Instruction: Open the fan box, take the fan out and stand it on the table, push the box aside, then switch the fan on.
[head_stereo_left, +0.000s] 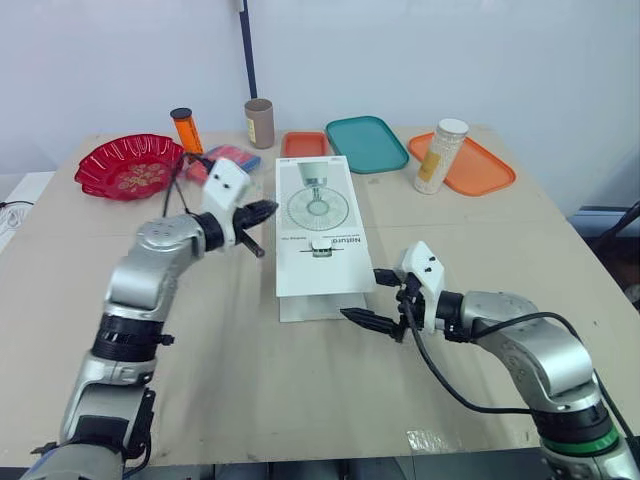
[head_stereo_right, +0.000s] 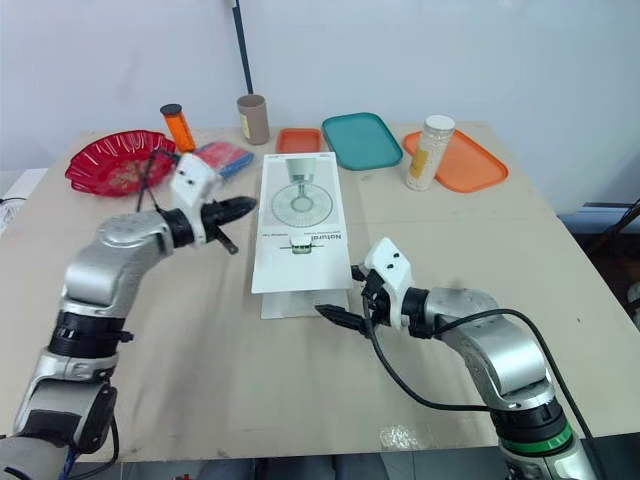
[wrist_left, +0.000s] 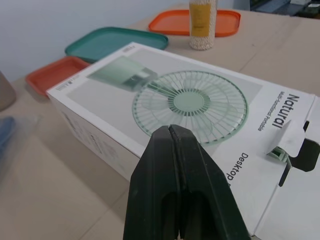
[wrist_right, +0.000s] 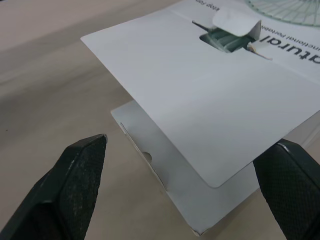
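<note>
Two grippers near fan box (head_stereo_left: 316, 225) | left gripper (head_stereo_left: 262, 212) pinched closed, empty | right gripper (head_stereo_left: 372, 297) spread wide at end flap (wrist_right: 200, 100) | risk: unbraced box sliding, flap creasing.

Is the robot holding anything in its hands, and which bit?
Nothing is held. The left gripper is shut on nothing beside the fan box; the right gripper is open by the box's flap, not closed on it.

2 head eyes high over the table (head_stereo_left: 300, 390), forward-down; 2 wrist cameras near the fan box (head_stereo_left: 315, 225), in all 4
</note>
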